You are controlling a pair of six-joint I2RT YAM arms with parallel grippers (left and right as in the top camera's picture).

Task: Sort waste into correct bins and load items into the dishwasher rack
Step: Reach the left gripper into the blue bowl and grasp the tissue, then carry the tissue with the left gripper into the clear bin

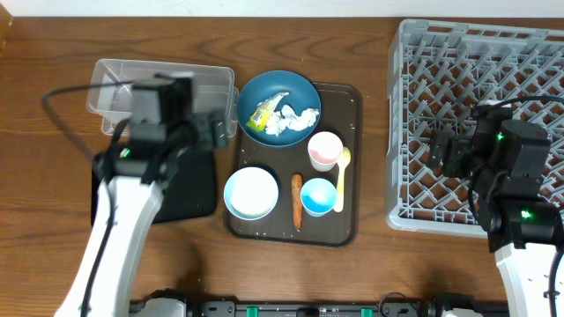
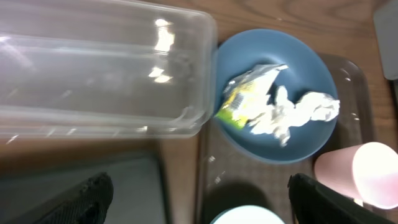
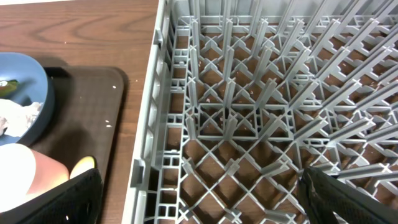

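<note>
The dark-blue plate [image 1: 300, 92] on the brown serving tray holds the yellow wrapper [image 1: 261, 115] and crumpled white tissue [image 1: 296, 121]; both also show in the left wrist view, wrapper [image 2: 239, 102] and tissue [image 2: 298, 112]. The carrot piece [image 1: 297, 201] lies between the white bowl [image 1: 251, 192] and the light-blue cup [image 1: 318, 196]. The pink cup [image 1: 324, 150] and yellow spoon [image 1: 341, 176] stand to the right. My left gripper [image 1: 216, 129] [image 2: 200, 205] is open and empty above the tray's left edge, beside the clear tub [image 1: 119, 84]. My right gripper [image 1: 445, 150] [image 3: 199, 199] is open and empty over the grey rack [image 1: 476, 88].
The black tray [image 1: 189, 189] lies under my left arm, in front of the clear tub. The brown serving tray [image 1: 344, 224] sits between it and the rack. A few white rice grains [image 3: 109, 124] dot the serving tray. The rack's left wall [image 3: 149, 124] stands beside the serving tray.
</note>
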